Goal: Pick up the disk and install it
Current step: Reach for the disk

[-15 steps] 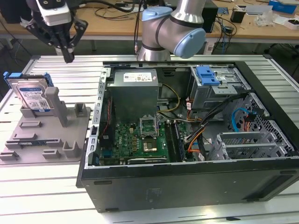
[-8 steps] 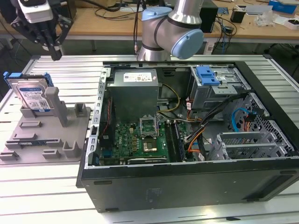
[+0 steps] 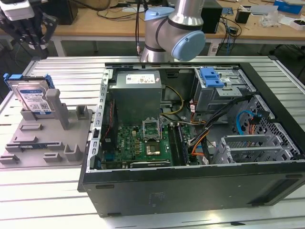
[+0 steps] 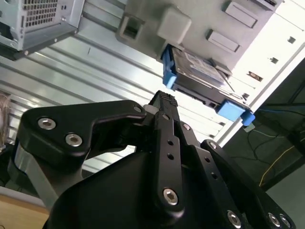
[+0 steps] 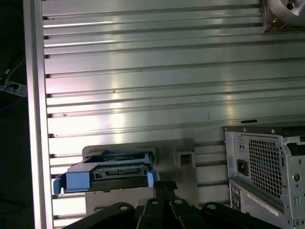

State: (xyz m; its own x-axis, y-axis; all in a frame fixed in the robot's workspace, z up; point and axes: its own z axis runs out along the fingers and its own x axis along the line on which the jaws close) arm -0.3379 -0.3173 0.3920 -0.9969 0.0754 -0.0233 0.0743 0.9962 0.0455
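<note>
The disk (image 3: 34, 98) stands on edge in a grey holder (image 3: 47, 138) at the exterior view's left, a silver drive with a white-and-blue label and a blue frame. My gripper (image 3: 29, 42) hangs above it near the top left corner, clear of it. In the second wrist view the black fingertips (image 4: 164, 99) sit pressed together, shut on nothing, a short way from the disk (image 4: 205, 71). The first wrist view has the disk (image 5: 112, 171) edge-on in its holder, just beyond my gripper (image 5: 164, 185).
An open computer case (image 3: 190, 191) lies on the slatted aluminium table (image 3: 47, 200), showing the motherboard, power supply and a drive cage with a bright-blue latch (image 3: 212, 76). The arm's base (image 3: 171, 28) stands behind the case. A cluttered wooden bench runs along the back.
</note>
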